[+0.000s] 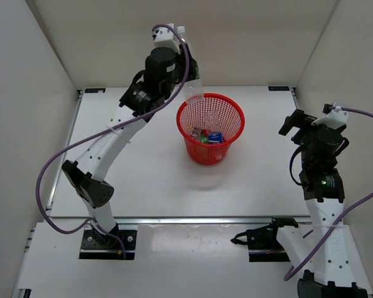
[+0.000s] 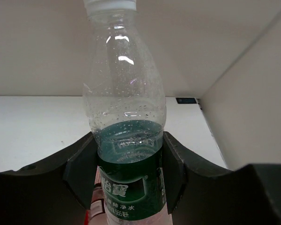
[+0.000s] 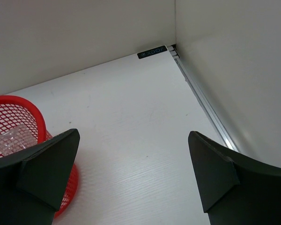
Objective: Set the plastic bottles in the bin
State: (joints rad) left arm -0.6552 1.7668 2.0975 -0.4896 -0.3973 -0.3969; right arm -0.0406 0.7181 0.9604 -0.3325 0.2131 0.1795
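Note:
My left gripper (image 1: 188, 64) (image 2: 126, 164) is shut on a clear bottle with a dark green label and white cap (image 1: 193, 87) (image 2: 124, 89). It holds the bottle upright in the air, over the back left rim of the red mesh bin (image 1: 206, 155). Inside the bin lie a green bottle (image 1: 202, 138), a bottle with a blue label (image 1: 216, 138) and a clear one (image 1: 211, 120). My right gripper (image 1: 293, 126) (image 3: 133, 164) is open and empty, to the right of the bin, whose rim shows in the right wrist view (image 3: 11, 101).
White walls close in the table on the left, back and right. A metal rail (image 3: 203, 98) runs along the right edge. The bin stands near the middle of the table.

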